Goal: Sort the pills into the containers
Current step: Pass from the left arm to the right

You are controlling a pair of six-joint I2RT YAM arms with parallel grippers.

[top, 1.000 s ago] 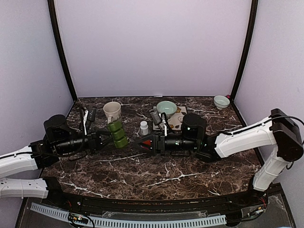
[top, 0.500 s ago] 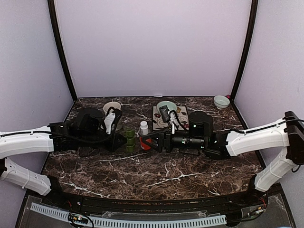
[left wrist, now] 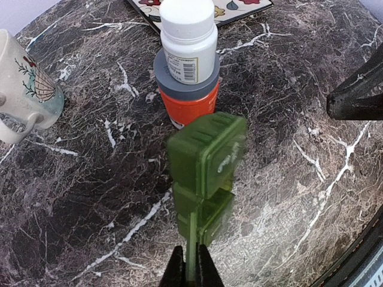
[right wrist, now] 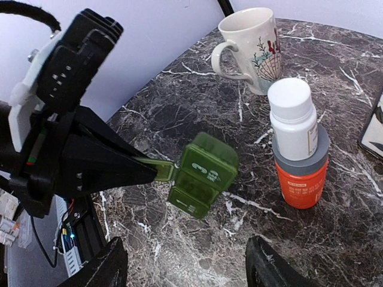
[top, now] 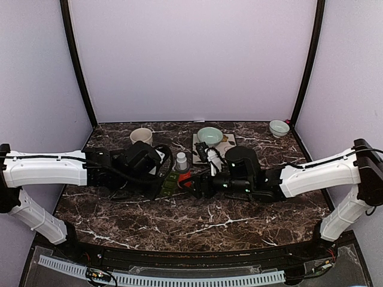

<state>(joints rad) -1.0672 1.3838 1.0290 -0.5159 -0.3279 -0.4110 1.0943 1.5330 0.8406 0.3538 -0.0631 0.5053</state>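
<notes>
The containers point(left wrist: 206, 161) are a small dark green strip of joined square compartments, blurred by motion. My left gripper point(left wrist: 191, 270) is shut on a thin green flap at the strip's near end. The right wrist view shows the strip point(right wrist: 203, 173) hanging from the left gripper point(right wrist: 157, 170) well above the marble. My right gripper point(right wrist: 188, 269) faces it from close by, open, with nothing between its fingers. From above, the strip point(top: 169, 184) sits between the left gripper point(top: 160, 183) and the right gripper point(top: 194, 186). No loose pills show.
A white pill bottle point(left wrist: 188, 39) stands stacked on a grey-capped orange bottle point(left wrist: 188, 101) just beyond the strip. A beige mug point(top: 141, 136) is at the back left. A pale green bowl point(top: 209, 135) rests on a patterned mat point(top: 226, 141), and a small bowl point(top: 279, 127) is at the back right.
My left arm moved down, carrying the green strip slightly nearer the bottles. My right gripper shifted slightly and opened a little wider.
</notes>
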